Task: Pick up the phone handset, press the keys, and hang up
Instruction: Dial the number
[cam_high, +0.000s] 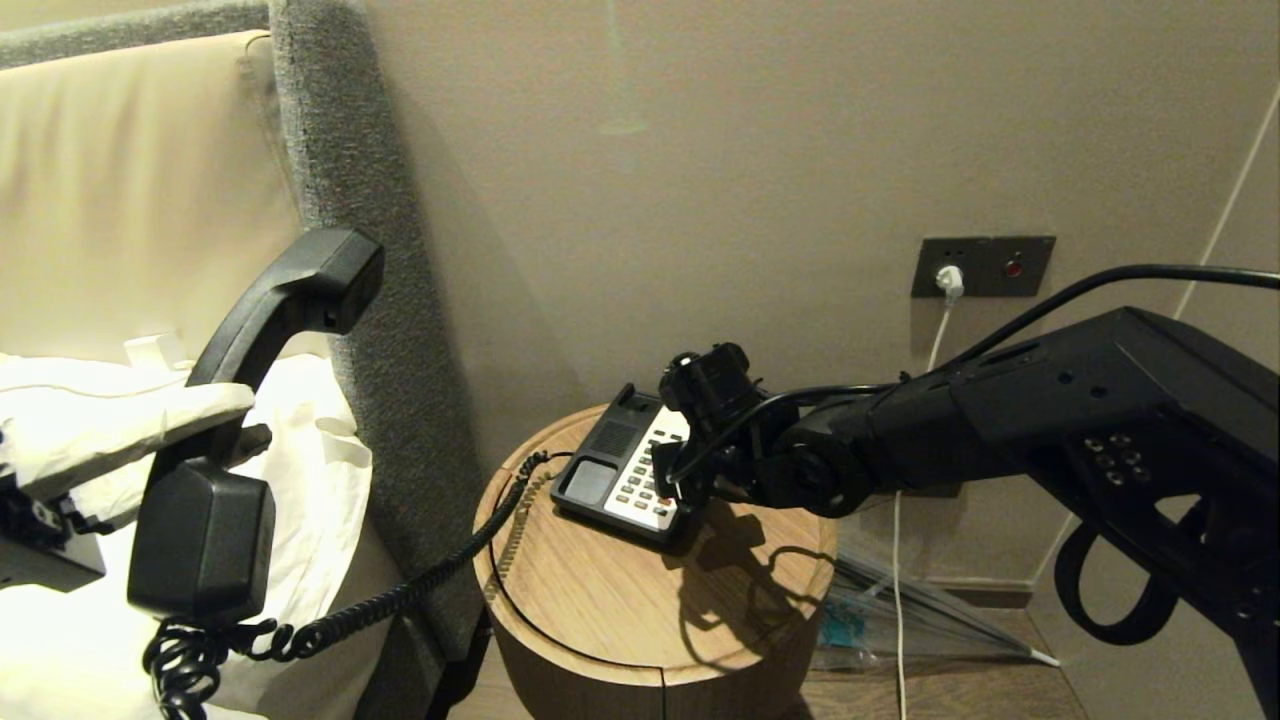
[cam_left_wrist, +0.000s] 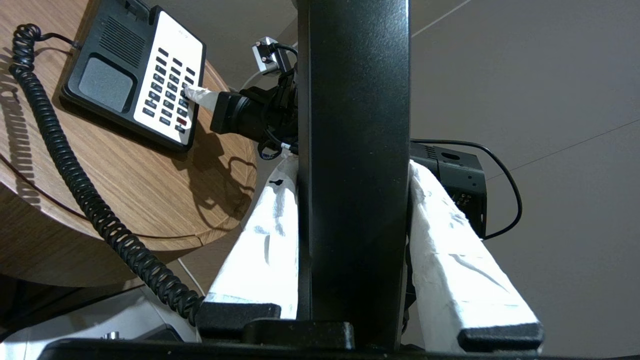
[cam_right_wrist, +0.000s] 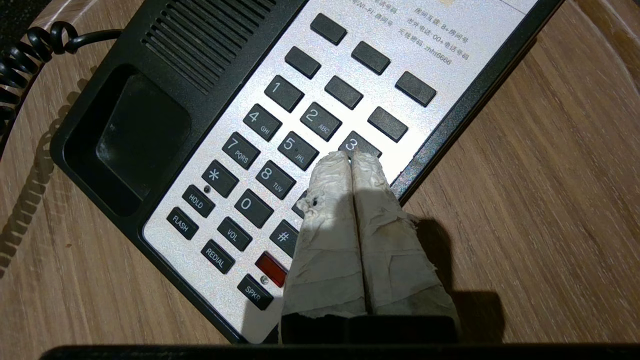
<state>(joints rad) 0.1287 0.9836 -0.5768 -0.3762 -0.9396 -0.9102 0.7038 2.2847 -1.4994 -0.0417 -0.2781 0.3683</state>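
Fingertips of the closed right gripper (cam_right_wrist: 351, 156) rest at the keys' (cam_right_wrist: 295, 150) "3", seemingly touching, while the left gripper (cam_left_wrist: 350, 250) clamps the phone handset (cam_high: 240, 420) aloft.

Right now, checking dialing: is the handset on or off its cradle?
Off: left gripper holds the handset aloft; the cradle sits empty.

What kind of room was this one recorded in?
Most likely a hotel bedroom: a padded headboard with white pillows, a round wooden bedside table carrying a desk phone whose faceplate has printed dialling notes, and a wall socket plate.
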